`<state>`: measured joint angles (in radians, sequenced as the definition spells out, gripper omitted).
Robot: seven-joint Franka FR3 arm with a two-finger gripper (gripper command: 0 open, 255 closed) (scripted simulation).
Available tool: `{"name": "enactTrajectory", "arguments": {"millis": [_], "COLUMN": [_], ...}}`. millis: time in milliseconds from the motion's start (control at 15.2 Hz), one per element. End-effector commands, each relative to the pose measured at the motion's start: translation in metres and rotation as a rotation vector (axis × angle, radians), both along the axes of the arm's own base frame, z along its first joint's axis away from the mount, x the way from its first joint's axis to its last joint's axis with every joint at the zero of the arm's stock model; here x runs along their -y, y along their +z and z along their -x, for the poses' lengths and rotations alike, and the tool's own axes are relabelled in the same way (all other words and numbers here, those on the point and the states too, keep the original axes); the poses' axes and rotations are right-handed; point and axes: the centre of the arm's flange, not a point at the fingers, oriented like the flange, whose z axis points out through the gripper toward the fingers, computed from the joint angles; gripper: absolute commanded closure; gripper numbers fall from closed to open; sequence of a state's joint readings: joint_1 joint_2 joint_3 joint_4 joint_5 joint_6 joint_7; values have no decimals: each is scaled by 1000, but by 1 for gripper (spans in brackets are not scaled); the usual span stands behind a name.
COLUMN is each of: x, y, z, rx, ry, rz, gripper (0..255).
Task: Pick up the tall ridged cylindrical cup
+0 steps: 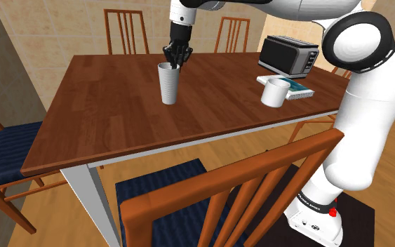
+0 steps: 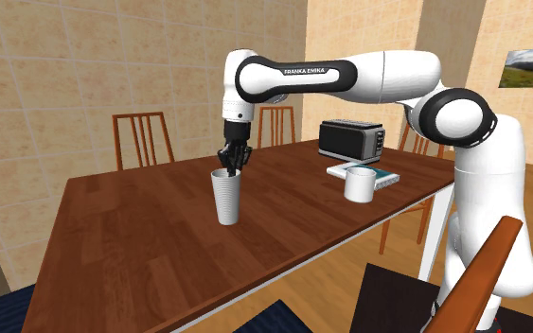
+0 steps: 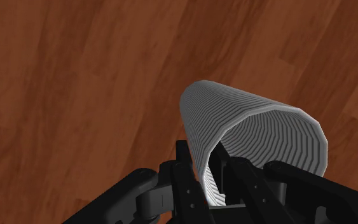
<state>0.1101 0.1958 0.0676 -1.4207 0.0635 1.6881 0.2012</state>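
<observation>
A tall white ridged cup (image 1: pixel 169 84) (image 2: pixel 226 197) stands upright near the middle of the brown wooden table (image 1: pixel 104 112) (image 2: pixel 132 236). My black gripper (image 1: pixel 175 64) (image 2: pixel 230 173) comes down on the cup's rim from above. In the wrist view the cup (image 3: pixel 234 121) has its wall clasped by my gripper (image 3: pixel 212 184), one finger inside the mouth and one outside. The cup's base rests on the tabletop.
A white mug (image 1: pixel 276 92) (image 2: pixel 358 184) stands beside a flat book (image 1: pixel 301 89) and a dark toaster (image 1: pixel 289 56) (image 2: pixel 349 140), toward the shoulder view's right. Wooden chairs ring the table: two at the far side (image 1: pixel 127 31), one with a blue seat in front (image 1: pixel 210 203).
</observation>
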Motion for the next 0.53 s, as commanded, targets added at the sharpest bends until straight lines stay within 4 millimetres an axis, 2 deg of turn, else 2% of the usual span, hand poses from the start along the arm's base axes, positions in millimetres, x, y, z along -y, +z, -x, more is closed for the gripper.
{"name": "enactTrajectory", "arguments": {"millis": [0, 396, 462], "x": [0, 1, 1], "y": [0, 0, 5], "z": [0, 1, 1], "rx": [0, 0, 0], "ry": [0, 0, 0], "rz": [0, 0, 0], "gripper": [255, 255, 255]}}
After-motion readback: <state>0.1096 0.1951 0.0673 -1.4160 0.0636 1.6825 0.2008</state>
